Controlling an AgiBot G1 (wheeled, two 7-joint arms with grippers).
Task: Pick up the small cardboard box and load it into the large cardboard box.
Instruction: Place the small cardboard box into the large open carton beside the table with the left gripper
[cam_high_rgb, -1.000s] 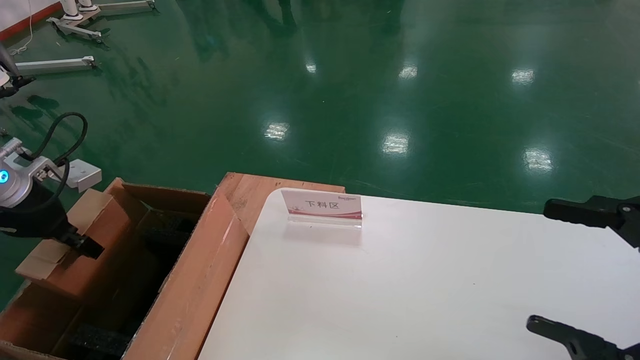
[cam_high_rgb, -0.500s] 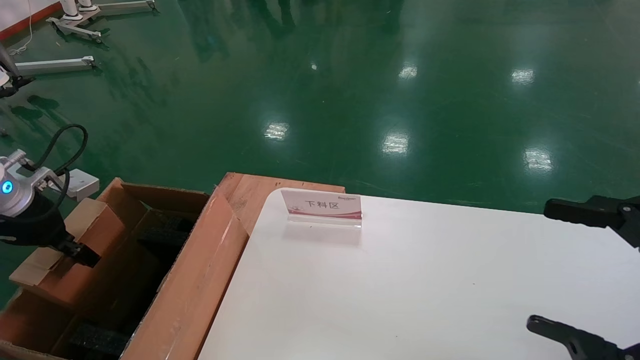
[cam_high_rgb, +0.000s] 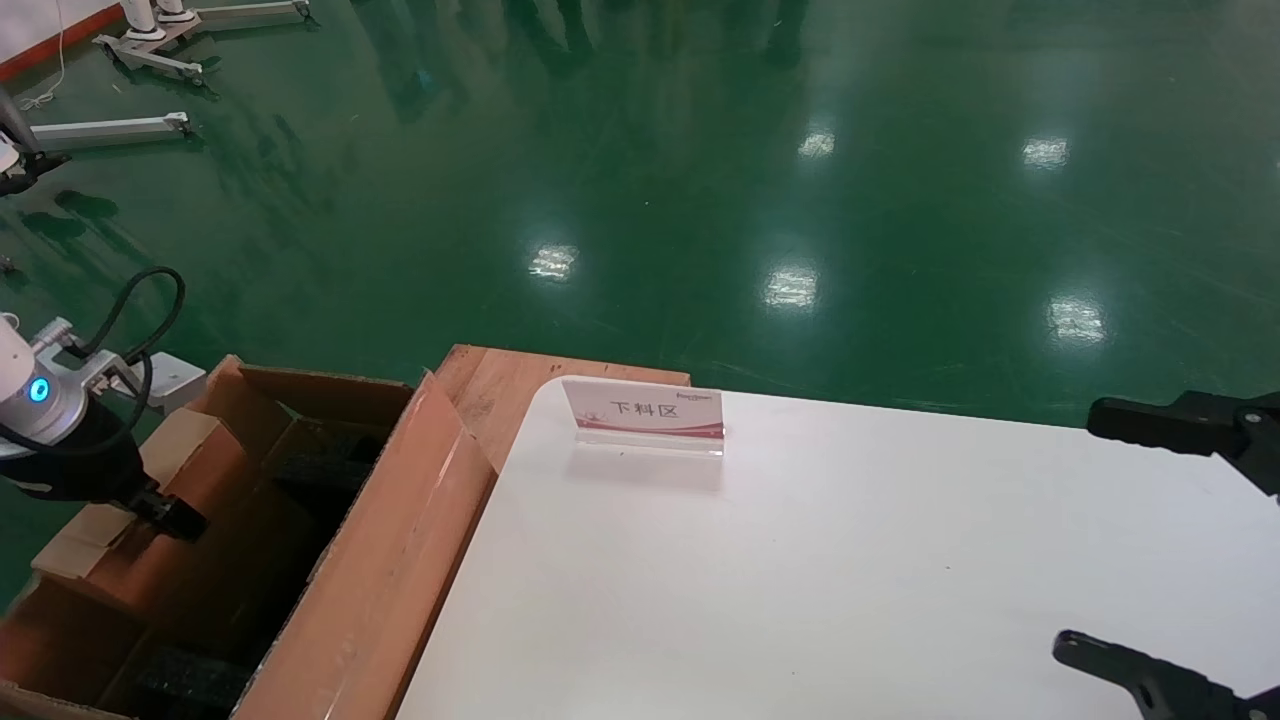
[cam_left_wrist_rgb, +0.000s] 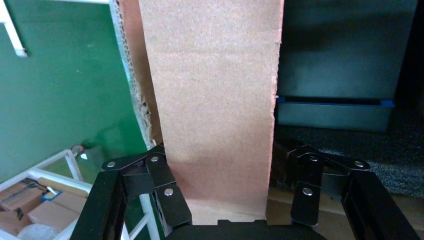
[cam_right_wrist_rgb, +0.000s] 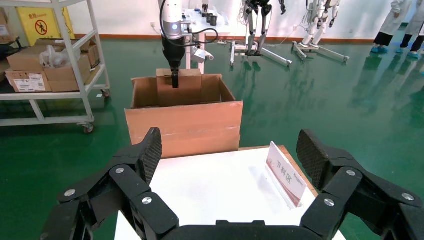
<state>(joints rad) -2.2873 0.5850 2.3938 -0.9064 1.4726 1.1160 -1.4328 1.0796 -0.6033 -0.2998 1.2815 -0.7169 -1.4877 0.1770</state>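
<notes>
**Small box lowering into the carton off the surface's left edge**

Over the last second the left end effector (cam_high_rgb: 165, 510) has drifted outward and then back, ending a little lower, with the small cardboard box (cam_high_rgb: 140, 520) sinking further between the walls of the large cardboard box (cam_high_rgb: 390, 560). That reads as the final lowering before release; the box is not yet seated and the grip has not been let go.

The left end effector is clamped on the small cardboard box, its fingers (cam_left_wrist_rgb: 167, 195) pressed flat against opposite faces. The box is plain orange-brown corrugated board, its fluted edge showing in the left wrist view, with a paler flap face turned outward. It hangs at the outer wall of the large carton, above black foam (cam_high_rgb: 185, 680) lying on the carton's bottom.

The large carton stands off the left edge of the white surface (cam_high_rgb: 850, 580), its tall flap leaning toward that edge. The right end effector (cam_high_rgb: 1150, 540) hangs spread wide and empty over the right edge, idle. A small sign (cam_high_rgb: 645, 415) stands near the far left corner.
</notes>
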